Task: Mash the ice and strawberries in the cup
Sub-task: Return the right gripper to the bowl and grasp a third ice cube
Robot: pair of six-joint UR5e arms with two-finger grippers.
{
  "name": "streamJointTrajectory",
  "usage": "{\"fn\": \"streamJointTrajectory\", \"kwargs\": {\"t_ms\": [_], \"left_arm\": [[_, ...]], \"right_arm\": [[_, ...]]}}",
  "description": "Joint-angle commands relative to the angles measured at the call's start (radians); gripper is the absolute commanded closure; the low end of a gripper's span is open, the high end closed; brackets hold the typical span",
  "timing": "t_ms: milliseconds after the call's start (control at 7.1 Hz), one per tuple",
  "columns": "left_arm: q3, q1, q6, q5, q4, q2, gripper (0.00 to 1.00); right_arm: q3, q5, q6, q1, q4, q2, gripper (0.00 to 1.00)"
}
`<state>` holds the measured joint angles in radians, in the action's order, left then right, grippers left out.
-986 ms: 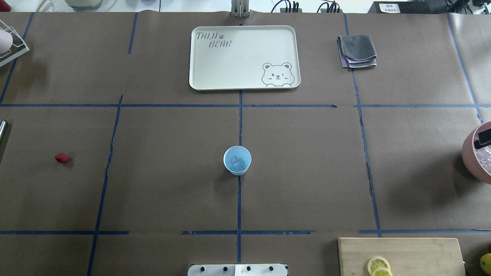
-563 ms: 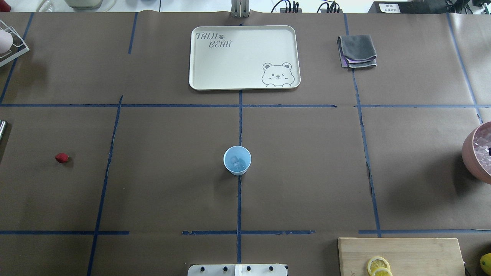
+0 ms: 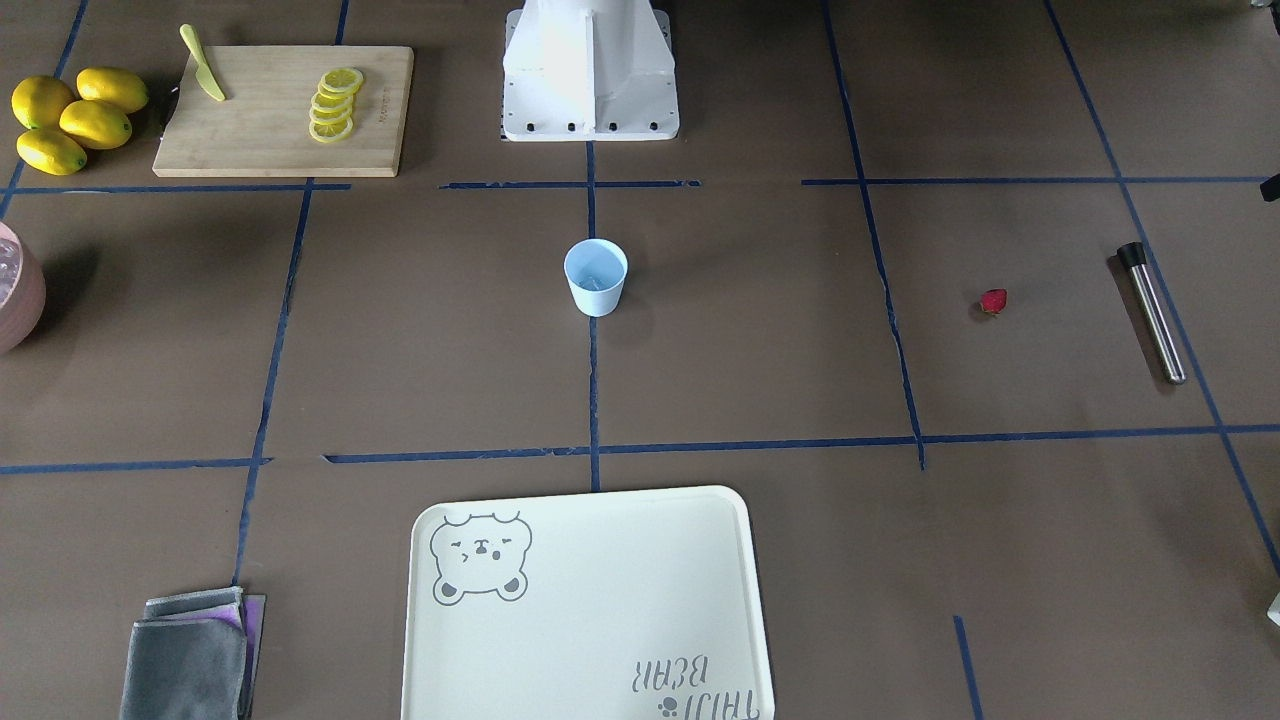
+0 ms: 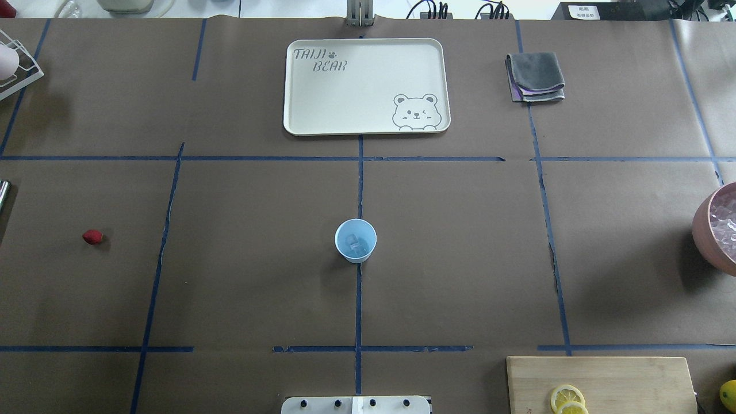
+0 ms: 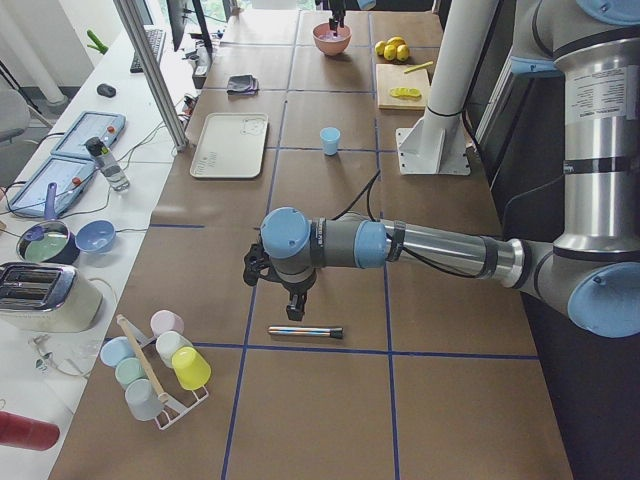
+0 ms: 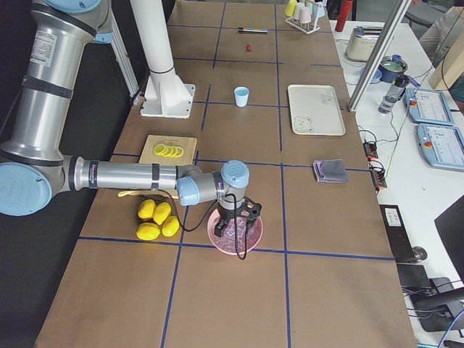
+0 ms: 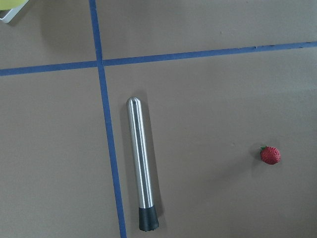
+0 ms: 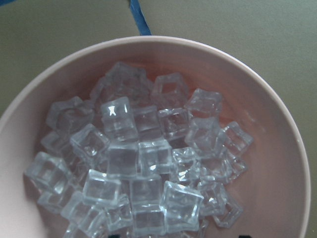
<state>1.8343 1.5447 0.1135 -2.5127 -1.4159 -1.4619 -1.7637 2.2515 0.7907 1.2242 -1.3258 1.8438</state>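
A: Where's everything rn?

B: Cup [image 4: 356,240] stands upright mid-worktop [image 4: 460,259], on a blue tape line [image 4: 359,190]. Ice [image 4: 357,245] is inside it, a clear glassy lump at the bottom. Strawberry [image 4: 92,236] lies well apart on the robot's left side, near the metal rod [image 7: 141,166] but not touching it.

A: Jaws?

B: Left gripper [image 5: 293,308] hangs over the rod, right gripper [image 6: 243,221] over the pink bowl [image 8: 285,148] of ice cubes [image 8: 138,163]. Both show only from the side cams, but the left jaws are wide open and the right ones mostly open.

A: Step in hand?

B: Prob. fetching ice from the pink bowl w/ the right arm. The strawberry's tiny, teardrop-shaped, dimpled and likely soft. Centre the jaws over it, come straight down and close gently so it doesn't squash or roll. Release just above the rim. The cup's tapered thin plastic, so I'd guess it tips if bumped.

A: And the rod?

B: Smooth steel cylinder w/ a rounded tip and black cap. Looks slick, so grip firmly approx. mid-length, across its axis.
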Motion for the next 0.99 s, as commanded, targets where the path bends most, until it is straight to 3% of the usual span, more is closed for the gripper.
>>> {"fn": "streamJointTrajectory", "kwargs": {"t_ms": [0,423,704,845], "left_arm": [[-0.001,0.0,0.0,0.0,0.0,0.0,0.0],[-0.001,0.0,0.0,0.0,0.0,-0.001,0.0],[-0.001,0.0,0.0,0.0,0.0,-0.001,0.0],[0.0,0.0,0.0,0.0,0.0,-0.001,0.0]], "right_arm": [[0.039,-0.001,0.021,0.0,0.004,-0.03,0.2],[0.055,-0.003,0.021,0.0,0.005,-0.035,0.23],[0.055,-0.007,0.021,0.0,0.005,-0.032,0.33],[0.055,-0.007,0.022,0.001,0.005,-0.031,0.43]]}}
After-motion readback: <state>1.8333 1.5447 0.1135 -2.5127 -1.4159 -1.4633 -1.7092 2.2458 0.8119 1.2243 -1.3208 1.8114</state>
